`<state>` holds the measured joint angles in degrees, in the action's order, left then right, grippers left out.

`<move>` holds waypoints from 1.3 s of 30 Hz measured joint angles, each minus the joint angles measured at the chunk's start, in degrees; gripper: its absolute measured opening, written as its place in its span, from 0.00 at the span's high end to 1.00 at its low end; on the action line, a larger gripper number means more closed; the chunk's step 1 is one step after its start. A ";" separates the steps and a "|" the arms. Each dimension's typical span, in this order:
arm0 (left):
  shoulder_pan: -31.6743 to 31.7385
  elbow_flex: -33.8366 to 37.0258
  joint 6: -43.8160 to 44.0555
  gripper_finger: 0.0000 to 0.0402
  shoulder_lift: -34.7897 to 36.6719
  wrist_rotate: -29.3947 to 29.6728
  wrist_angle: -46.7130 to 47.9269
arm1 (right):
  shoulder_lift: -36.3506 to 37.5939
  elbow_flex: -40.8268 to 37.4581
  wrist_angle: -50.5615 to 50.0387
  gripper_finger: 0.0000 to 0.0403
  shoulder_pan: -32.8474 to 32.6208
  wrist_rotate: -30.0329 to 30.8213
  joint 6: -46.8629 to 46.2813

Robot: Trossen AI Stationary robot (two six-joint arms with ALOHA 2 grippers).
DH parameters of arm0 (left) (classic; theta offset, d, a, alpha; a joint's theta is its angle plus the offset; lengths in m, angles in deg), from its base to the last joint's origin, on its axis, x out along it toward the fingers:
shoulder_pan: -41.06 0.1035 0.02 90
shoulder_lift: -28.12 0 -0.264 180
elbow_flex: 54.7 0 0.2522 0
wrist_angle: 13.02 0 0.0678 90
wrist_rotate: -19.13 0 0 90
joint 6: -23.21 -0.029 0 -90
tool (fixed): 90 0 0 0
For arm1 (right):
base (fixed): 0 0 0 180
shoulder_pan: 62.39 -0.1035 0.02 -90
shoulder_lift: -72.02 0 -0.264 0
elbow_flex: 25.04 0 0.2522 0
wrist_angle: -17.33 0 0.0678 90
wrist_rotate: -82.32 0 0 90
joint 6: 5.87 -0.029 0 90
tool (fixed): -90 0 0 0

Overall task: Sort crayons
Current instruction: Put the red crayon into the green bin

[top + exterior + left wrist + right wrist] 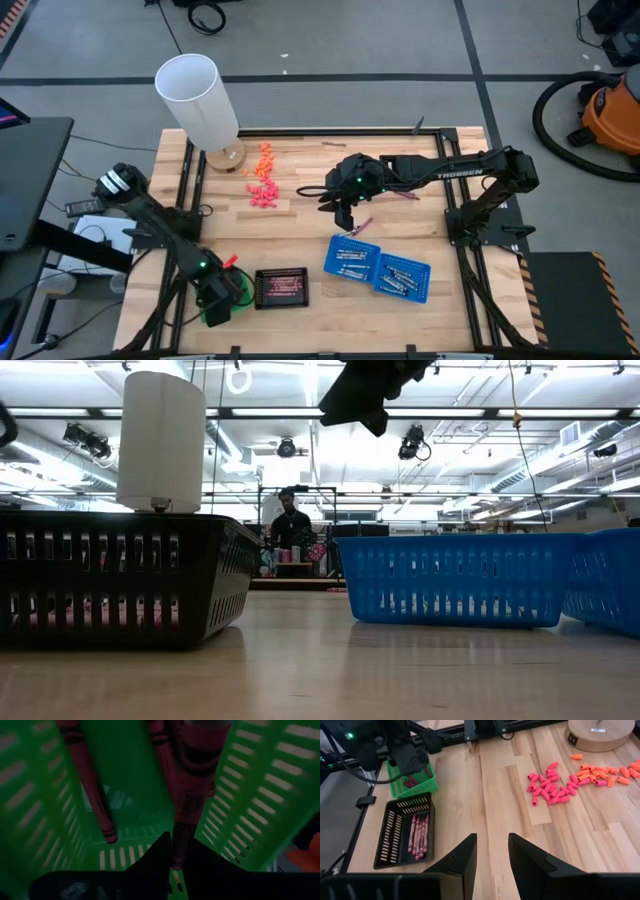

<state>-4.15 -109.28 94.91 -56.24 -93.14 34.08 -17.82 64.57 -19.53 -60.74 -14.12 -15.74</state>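
My left gripper [215, 300] reaches down into a green basket [45, 795] at the table's near left and is shut on a dark red crayon [192, 775]. Other dark red crayons [87, 785] lie in that basket. A black basket [281, 287] beside it holds red crayons [418, 836]. Two blue baskets [352, 258] [402, 277] hold silver crayons. My right gripper [492, 855] hangs open high over the table's middle [345, 205]. A loose magenta crayon [360, 225] lies flat on the table just below it. My left gripper pinches the dark red crayon near one end [176, 852] between its two fingertips [155, 860]. The fingers come from above, slanting down into the green basket. The crayon runs on away from the fingers, between the basket's walls. I cannot tell whether its far end rests on anything.
A heap of pink and orange stubby pieces [262, 180] lies at the far left by a white lamp [200, 100] on a wooden base. Loose crayons lie at the far edge [333, 145] and right of middle [405, 197]. A person stands in the room beyond [290, 525].
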 joint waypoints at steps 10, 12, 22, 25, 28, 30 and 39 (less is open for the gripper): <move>0.00 0.00 1.21 0.78 -1.18 -0.99 -1.81 | 0.00 0.00 -7.29 0.71 1.26 1.90 -0.83; 0.00 0.00 1.25 0.72 -1.18 -1.20 -1.93 | 0.00 0.00 -9.69 0.71 1.76 1.96 -0.41; 1.75 -1.85 3.11 0.63 2.20 -1.72 -1.27 | -0.04 0.02 -21.75 0.71 6.19 10.60 10.91; 2.43 -2.86 3.98 0.64 4.21 1.85 -1.48 | 0.00 -1.67 -24.31 0.71 9.98 8.72 12.83; 2.89 -3.12 4.51 0.65 6.27 5.82 -1.32 | -0.04 -5.49 -24.84 0.71 14.03 4.65 13.39; 3.35 -3.13 5.47 0.65 7.29 7.36 -1.26 | -0.04 -8.35 -24.65 0.71 15.95 4.24 13.35; 4.94 -3.15 7.00 0.65 8.50 8.93 -0.72 | -0.04 -17.81 -33.80 0.71 21.38 6.72 12.17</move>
<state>0.79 -112.42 101.91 -47.73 -84.22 33.35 -17.86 46.76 -53.33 -39.36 -7.40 -3.57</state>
